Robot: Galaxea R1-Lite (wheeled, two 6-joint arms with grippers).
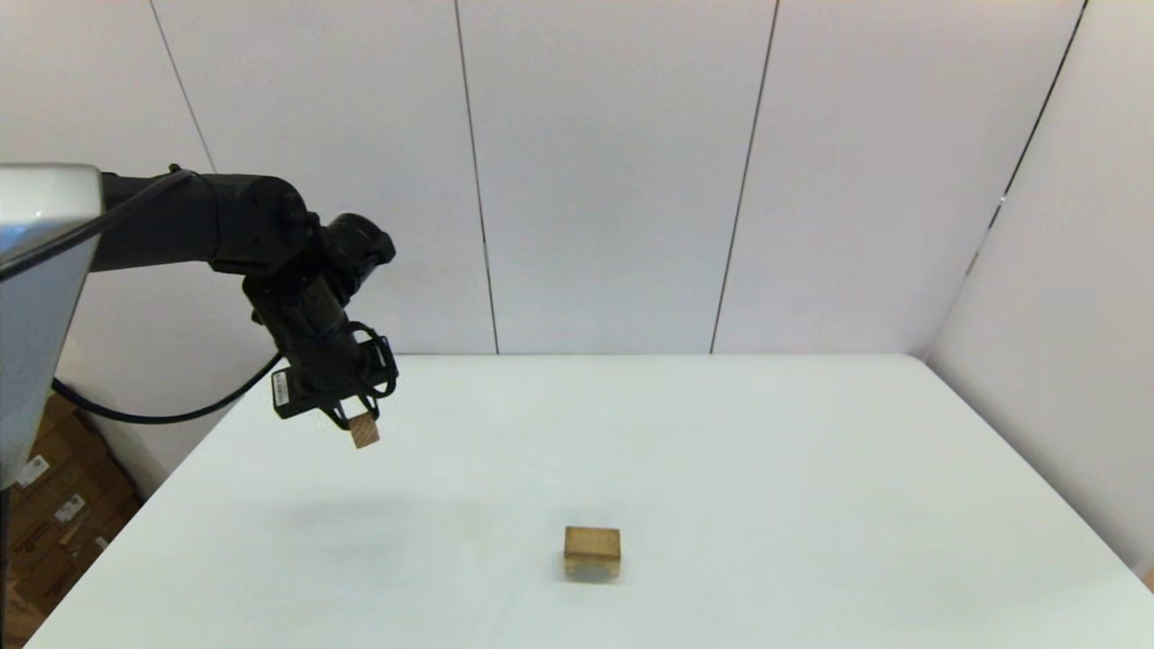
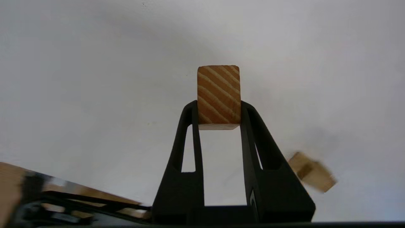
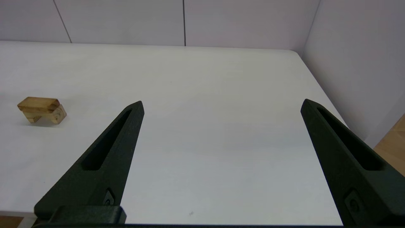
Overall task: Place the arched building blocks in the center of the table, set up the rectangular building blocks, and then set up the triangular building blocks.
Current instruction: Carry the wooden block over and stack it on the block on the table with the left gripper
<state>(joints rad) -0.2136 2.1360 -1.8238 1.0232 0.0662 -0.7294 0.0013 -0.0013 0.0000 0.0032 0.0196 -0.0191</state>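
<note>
No readable text anywhere. White label on left gripper (image 1: 353,416) housing: print too small to read. Small embossed mark low on finger (image 2: 253,198) in left wrist view, and similar marks low on right gripper (image 3: 221,106) fingers: shapes only, not legible. Cardboard boxes (image 1: 54,514) beside table (image 1: 766,469) carry white stickers, print unreadable. Blocks: wood grain only, no markings.

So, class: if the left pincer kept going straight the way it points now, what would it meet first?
The left pincer, gripping the triangular block, points down at bare white table. Probably the block would touch the tabletop first; the stacked blocks lie off to one side.
</note>
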